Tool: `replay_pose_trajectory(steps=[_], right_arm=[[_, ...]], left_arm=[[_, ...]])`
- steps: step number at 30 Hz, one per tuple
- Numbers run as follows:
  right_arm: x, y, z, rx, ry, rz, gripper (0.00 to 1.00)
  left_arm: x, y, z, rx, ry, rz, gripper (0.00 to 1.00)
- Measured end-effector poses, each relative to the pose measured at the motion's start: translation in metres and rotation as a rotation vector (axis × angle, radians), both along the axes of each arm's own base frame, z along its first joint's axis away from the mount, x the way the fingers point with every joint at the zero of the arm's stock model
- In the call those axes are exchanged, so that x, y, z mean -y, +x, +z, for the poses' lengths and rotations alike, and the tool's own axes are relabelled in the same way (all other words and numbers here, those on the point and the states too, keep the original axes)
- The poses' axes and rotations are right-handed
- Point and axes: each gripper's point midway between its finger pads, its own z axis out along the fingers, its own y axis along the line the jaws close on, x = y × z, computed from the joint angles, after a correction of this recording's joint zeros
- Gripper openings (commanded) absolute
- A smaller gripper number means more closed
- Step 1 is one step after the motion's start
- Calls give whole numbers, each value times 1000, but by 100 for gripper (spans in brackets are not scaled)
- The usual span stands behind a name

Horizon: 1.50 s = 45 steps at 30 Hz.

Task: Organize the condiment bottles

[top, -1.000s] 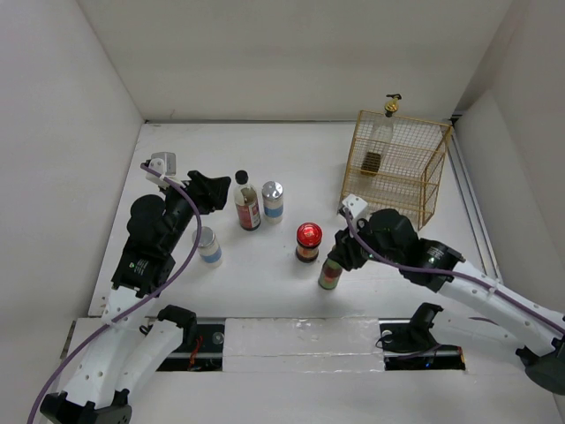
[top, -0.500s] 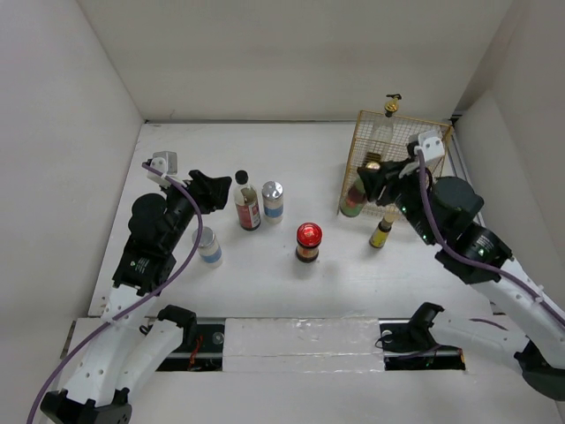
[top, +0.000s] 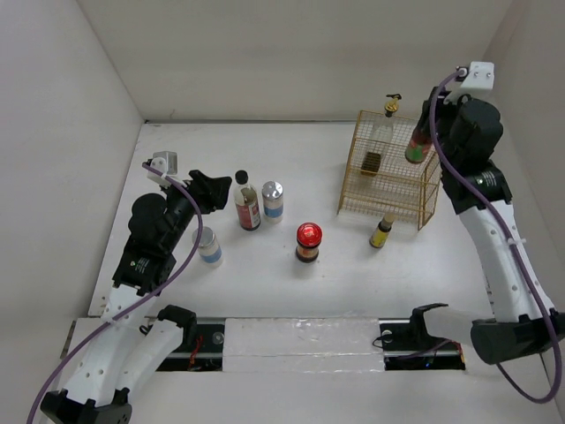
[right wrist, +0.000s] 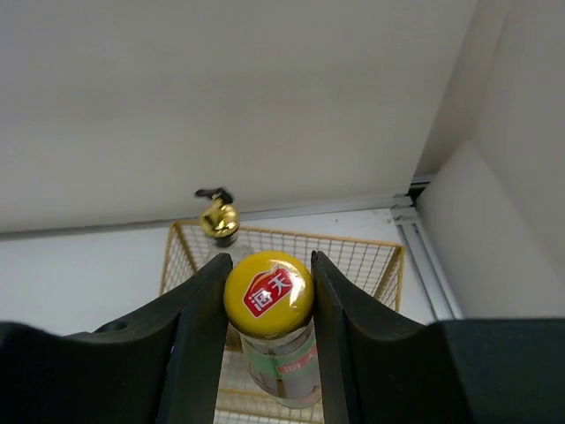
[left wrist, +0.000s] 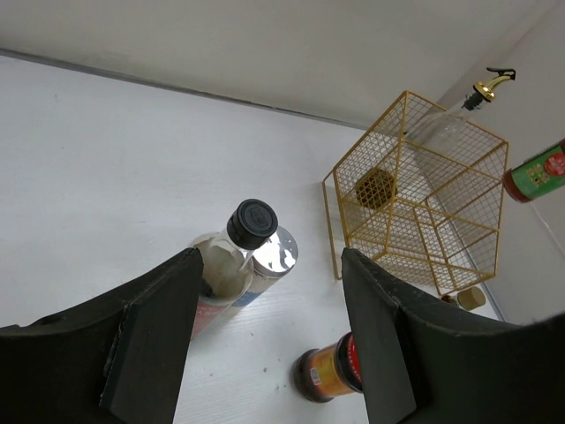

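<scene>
Now airborne: right gripper (right wrist: 267,293), clamped on green gold-capped bottle (top: 417,147), has carried it from the counter's near edge to above gold wire basket (top: 393,179), far-right corner. Drop-in likely next. Idle left gripper (top: 212,187) gapes, empty.

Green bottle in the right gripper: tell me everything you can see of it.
The green bottle has a round yellow cap with a red logo, a green label with a red patch, and a dark reddish lower end. The right gripper grips it near the cap, a finger on each side, holding it in the air over the gold wire basket. Nothing else touches it.
</scene>
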Motion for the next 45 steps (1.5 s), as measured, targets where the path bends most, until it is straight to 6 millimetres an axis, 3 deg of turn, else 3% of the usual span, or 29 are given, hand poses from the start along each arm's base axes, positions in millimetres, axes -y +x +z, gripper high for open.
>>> replay_pose_trajectory(steps=[4,8,13,18,26,29,37,39,45], right_arm=[[30,31,7,10,-1,-55,10],[50,63,-2,-10,2,-80,8],[62,103,-27,-60,14,-73,8],[65,121,-49,-105,22,-64,8],[63,123,-52,-74,38,-50,8],[64,118,-75,-100,54,-50,8],[65,109,-164,-267,92,-62,8],[64,107,-178,-291,101,-61,8],[63,105,-194,-300,119,-57,10]], left_arm=[[0,0,0,0,0,0,60],[0,0,0,0,0,0,60],[0,0,0,0,0,1,60],[0,0,0,-1,0,1,60],[1,4,-5,-18,6,1,60],[1,4,-6,-19,6,1,60],[1,4,-6,-20,6,0,60],[1,5,-6,-22,7,0,60],[1,5,-6,-22,7,0,60]])
